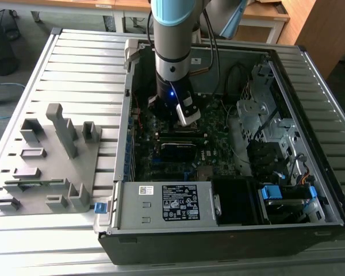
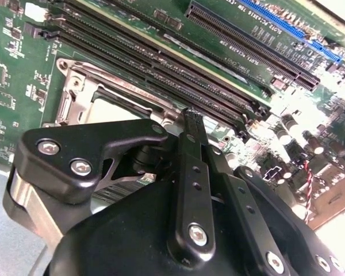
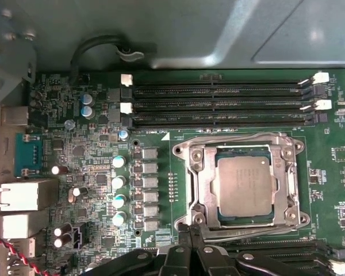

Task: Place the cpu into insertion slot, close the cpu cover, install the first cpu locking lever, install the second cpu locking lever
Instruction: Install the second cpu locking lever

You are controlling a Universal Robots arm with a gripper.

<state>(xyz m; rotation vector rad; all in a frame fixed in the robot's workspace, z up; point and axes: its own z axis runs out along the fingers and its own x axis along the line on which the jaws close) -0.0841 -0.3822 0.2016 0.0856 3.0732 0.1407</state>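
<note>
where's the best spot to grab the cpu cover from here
Probably the cpu cover's bare frame edge, coming straight down from above. It lies flat on the insertion slot around the cpu, and the memory slots crowd one side, so a side approach looks blocked.

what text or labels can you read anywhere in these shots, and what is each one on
White label on the silver box, exterior view: print and symbols, too small to read.
White lettering on the green board, first wrist view: too blurred to quote.
Top of the cpu: faint marks, unreadable.
No text reads reliably.
</note>
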